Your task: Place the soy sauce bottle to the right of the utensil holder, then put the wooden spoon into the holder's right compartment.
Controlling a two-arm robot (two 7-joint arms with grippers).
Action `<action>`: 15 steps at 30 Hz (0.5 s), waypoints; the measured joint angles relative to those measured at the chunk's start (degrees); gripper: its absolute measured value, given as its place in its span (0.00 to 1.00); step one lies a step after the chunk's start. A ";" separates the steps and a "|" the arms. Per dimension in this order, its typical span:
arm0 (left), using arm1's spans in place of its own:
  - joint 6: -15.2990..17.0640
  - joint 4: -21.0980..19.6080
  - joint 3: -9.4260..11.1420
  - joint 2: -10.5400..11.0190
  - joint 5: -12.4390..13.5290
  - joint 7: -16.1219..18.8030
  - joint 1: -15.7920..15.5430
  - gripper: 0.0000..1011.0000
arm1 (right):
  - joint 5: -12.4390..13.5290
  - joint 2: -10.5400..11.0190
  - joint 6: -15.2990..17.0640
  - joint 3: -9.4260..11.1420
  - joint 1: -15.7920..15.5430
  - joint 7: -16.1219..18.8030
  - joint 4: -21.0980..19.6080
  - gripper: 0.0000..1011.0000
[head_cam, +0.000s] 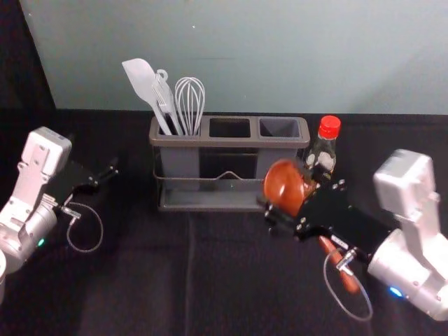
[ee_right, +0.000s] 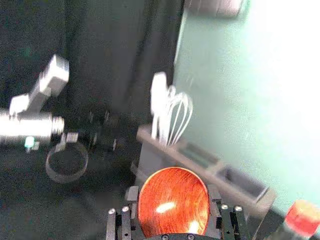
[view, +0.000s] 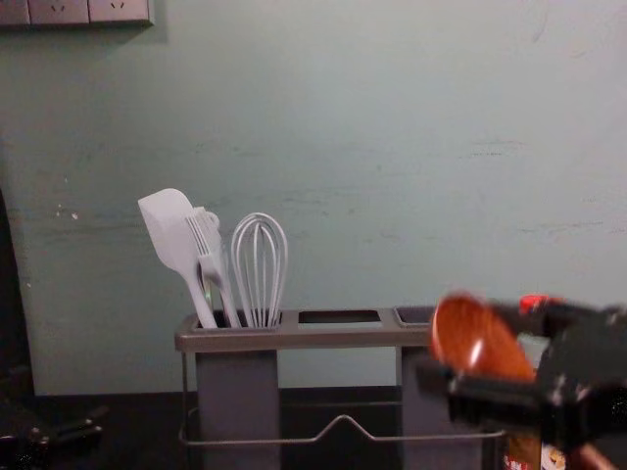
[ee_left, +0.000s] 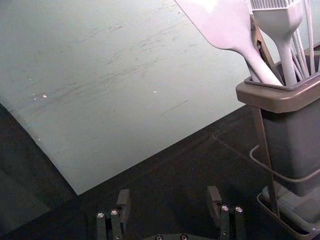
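Wooden spoon: wooden spoon (ee_right: 173, 202) in the right gripper (head_cam: 301, 198), in front of the right end of the utensil holder (head_cam: 229, 141); clear of the surface, as far as can be judged.
Right fingers: closed on the spoon, parted only by its width; grip is near the bowl (head_cam: 285, 186).
Spoon axis: slanted. Bowl lies between the fingers and juts past them, up and toward the holder; handle (head_cam: 339, 264) runs back under the wrist, down and to the robot's right.
Nearer arm: right, both to the spoon and to the right compartment (head_cam: 279, 127), which has nothing standing in it.
Left gripper: out to the left of the holder; fingers (ee_left: 123, 205) well apart, nothing between them.
Soy sauce bottle: soy sauce bottle (head_cam: 323, 148) upright, just beside the holder on its right; first part judged done.
Next move (judged): raise the spoon, bring the handle nearer vertical over the right compartment, lower it handle first.
Risk (judged): low handle end may catch the holder's rim, or the wrist may knock the bottle.
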 joint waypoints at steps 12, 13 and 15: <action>0.00 0.00 0.00 0.00 0.00 0.00 0.00 0.99 | 2.32 -5.64 -27.07 2.81 -3.44 -4.03 3.82 0.83; 0.00 0.00 0.00 0.00 0.00 0.00 0.00 0.99 | 2.32 -5.89 -27.60 2.97 -3.52 -4.07 3.89 0.83; 0.00 0.00 0.00 0.00 0.00 0.00 0.00 0.99 | 2.38 -6.46 -28.16 3.37 -3.72 -4.18 3.98 0.83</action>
